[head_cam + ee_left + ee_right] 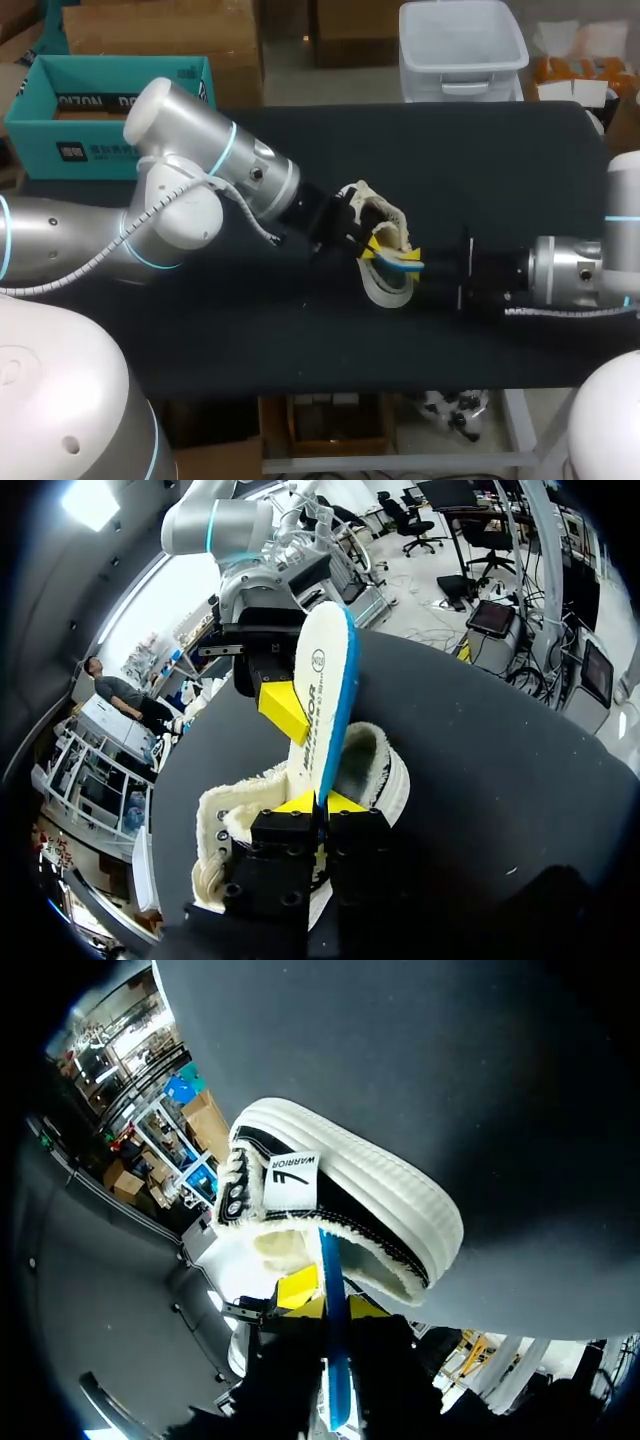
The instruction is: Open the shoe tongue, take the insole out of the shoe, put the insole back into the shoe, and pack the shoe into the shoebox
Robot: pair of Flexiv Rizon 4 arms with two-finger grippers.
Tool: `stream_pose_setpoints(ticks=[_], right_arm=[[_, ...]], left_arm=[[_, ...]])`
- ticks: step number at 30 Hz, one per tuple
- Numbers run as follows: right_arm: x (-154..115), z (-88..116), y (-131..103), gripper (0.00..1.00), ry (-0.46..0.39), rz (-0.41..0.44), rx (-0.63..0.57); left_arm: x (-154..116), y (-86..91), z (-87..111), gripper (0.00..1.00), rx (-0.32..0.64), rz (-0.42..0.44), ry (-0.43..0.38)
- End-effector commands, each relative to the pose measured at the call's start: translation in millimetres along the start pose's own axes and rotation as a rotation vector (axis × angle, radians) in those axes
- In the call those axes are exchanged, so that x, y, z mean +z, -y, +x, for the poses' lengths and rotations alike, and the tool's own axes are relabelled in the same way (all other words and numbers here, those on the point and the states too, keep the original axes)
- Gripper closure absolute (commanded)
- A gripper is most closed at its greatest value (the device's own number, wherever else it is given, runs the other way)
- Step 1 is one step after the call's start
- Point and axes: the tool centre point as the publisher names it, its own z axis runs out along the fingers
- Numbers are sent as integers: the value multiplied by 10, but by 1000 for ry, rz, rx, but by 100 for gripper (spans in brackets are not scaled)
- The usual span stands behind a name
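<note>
A white shoe with a fleecy lining lies mid-table on the black tabletop. The white insole with a blue edge stands out of its opening. My left gripper comes in from the left and is shut on the insole's near end, just above the shoe. My right gripper meets it from the right. In the left wrist view, one of its yellow fingers presses the insole's white face. In the right wrist view, the insole runs edge-on between my right gripper, with the shoe ahead.
A teal open box sits at the table's back left corner, behind my left arm. Bare black tabletop lies beyond the shoe and toward the back right.
</note>
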Motion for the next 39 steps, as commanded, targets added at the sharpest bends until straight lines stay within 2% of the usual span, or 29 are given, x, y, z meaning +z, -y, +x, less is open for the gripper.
stream_pose_setpoints(ticks=[1,2,3,4,5,7,11,12,13,15,22,32,39], right_arm=[[15,-8,7,100,5,0,-1],[19,-8,3,100,6,1,-1],[22,-8,0,100,6,2,-1],[24,-8,-5,100,6,4,-1],[28,-10,-12,100,6,4,-1],[31,-13,-19,100,6,5,0],[34,-20,-29,100,2,6,0],[38,-23,-35,100,0,6,0],[42,-26,-41,100,-1,7,1],[51,-28,-53,100,-2,9,3],[86,-17,-110,100,-4,15,2],[242,43,-389,100,24,39,25],[279,55,-443,100,37,42,39]], left_arm=[[10,16,6,100,0,-4,5],[2,22,6,100,0,-4,5],[-10,31,8,91,0,-1,5],[-25,42,14,59,2,4,5],[-44,59,25,46,6,11,7],[-77,96,52,41,15,29,12],[-110,178,85,57,37,50,17],[-104,196,91,65,41,52,17],[-89,215,99,79,48,49,18],[-57,237,101,99,54,46,16],[15,201,58,100,65,23,13],[70,3,-58,100,36,-37,13],[82,-24,-22,100,20,-41,1]])
